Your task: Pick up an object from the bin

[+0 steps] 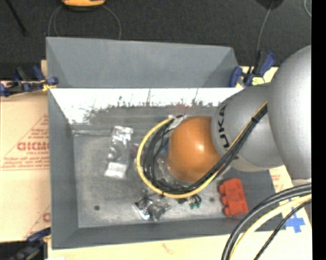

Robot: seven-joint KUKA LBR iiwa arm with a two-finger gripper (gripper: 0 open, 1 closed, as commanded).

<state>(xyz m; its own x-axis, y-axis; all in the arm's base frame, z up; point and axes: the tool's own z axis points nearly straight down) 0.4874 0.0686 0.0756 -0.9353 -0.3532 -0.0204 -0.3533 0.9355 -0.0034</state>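
My gripper's dark body (155, 169) shows just left of the orange cover, ringed by cables, low over the middle of the bin floor. A small crumpled, shiny grey thing (149, 208) lies right below it near the front wall. A clear plastic bag with a white label (118, 151) lies to its left on the floor. A tiny green and black piece (195, 202) sits under the cable loop, to the right of the shiny thing.
A red toy brick (233, 197) lies in the front right corner of the bin. The arm comes in from the right and covers the back right part of the floor. The left part of the floor is bare grey metal.
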